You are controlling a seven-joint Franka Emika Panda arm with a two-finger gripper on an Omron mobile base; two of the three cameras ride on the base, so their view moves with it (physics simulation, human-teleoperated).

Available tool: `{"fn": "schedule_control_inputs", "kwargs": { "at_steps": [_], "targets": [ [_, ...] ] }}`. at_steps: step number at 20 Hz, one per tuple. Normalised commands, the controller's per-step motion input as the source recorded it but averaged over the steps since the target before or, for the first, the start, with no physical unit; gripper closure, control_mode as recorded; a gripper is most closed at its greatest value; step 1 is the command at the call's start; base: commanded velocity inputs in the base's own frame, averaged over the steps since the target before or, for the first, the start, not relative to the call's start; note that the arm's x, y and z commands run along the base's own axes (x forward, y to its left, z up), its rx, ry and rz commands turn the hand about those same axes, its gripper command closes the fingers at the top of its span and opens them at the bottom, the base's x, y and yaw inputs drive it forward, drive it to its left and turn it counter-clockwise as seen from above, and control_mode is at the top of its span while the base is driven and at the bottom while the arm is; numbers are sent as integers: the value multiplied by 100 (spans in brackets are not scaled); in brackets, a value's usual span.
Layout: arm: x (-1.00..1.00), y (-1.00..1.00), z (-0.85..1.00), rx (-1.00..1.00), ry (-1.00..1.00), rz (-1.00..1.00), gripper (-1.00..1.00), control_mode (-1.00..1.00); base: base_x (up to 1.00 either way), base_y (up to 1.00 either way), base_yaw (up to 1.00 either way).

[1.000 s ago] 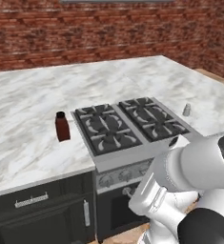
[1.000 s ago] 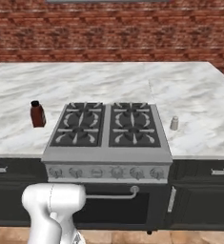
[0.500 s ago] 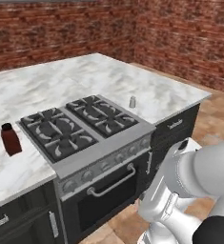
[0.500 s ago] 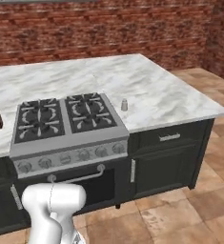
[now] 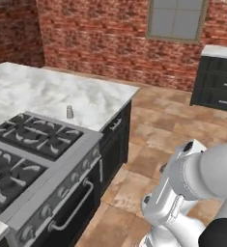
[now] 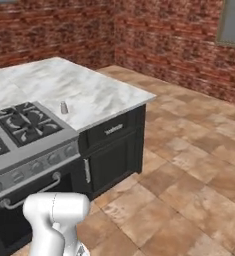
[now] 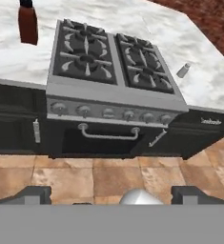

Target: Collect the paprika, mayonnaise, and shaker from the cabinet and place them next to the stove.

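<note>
Two of three looked done. The paprika (image 7: 27, 24) stood upright on the marble surface (image 7: 8, 62) on one side of the stove (image 7: 108, 71), near it but not touching. The shaker (image 7: 183, 70) stood on the surface on the stove's other side, also close by; it showed in the left base view (image 5: 69, 112) and the right base view (image 6: 64, 107) as a small pale piece just past the burner grates.

The mayonnaise could not be found on the surface anywhere in these frames, so judged as the item left to fetch. The task's cabinet with the shelf recess could not be picked out either; a dark cabinet unit (image 5: 216, 84) stood against the far brick wall below a window (image 5: 175, 19), but whether that was the one, cannot tell.

The claw (image 7: 111, 193) was spread wide with nothing between its fingertips (image 7: 35, 194), hanging low in front of the oven door, well apart from both placed items. The base views faced past the island corner toward open tiled floor (image 6: 189, 165).

Judgement: roughly two thirds through. Remaining: reach the cabinet, pick the yellow blue-lidded jar, bring it back, set it beside the stove.
</note>
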Motion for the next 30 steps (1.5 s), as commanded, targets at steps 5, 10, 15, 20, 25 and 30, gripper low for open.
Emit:
{"fn": "schedule_control_inputs", "kwargs": {
  "at_steps": [5, 10, 15, 20, 25, 30],
  "targets": [
    [0, 0, 0, 0, 0, 0, -100, 100, 9, -20, -71],
    [0, 0, 0, 0, 0, 0, -100, 100, 15, -5, -69],
    [0, 0, 0, 0, 0, 0, -100, 100, 29, -2, -65],
    [0, 0, 0, 0, 0, 0, -100, 100, 44, 1, -61],
    [0, 0, 0, 0, 0, 0, -100, 100, 86, 24, -46],
    [0, 0, 0, 0, 0, 0, -100, 100, 100, 21, -31]
  ]
}}
